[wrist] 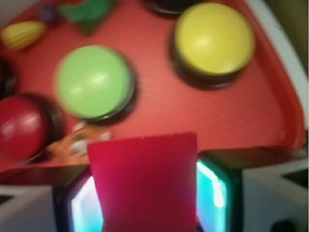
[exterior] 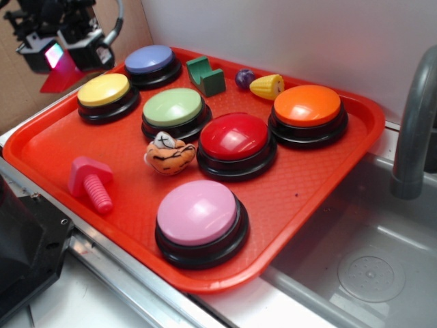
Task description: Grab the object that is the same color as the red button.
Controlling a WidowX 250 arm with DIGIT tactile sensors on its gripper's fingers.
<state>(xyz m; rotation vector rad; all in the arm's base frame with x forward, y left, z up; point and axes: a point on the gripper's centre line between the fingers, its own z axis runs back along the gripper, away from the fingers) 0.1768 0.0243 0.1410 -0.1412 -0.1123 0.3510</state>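
**Red block held in the air above the tray**

The gripper [exterior: 60, 60] was clamped on the red block [wrist: 145, 181], which sat between its two fingers, as the wrist view showed closely. The exterior view showed what the wrist could not: the gripper hung above the left part of the red tray [exterior: 321, 184], clear of its surface. Near it stood the yellow button [exterior: 104, 90], and farther off the green button [exterior: 173, 107] and the red button [exterior: 234, 136].
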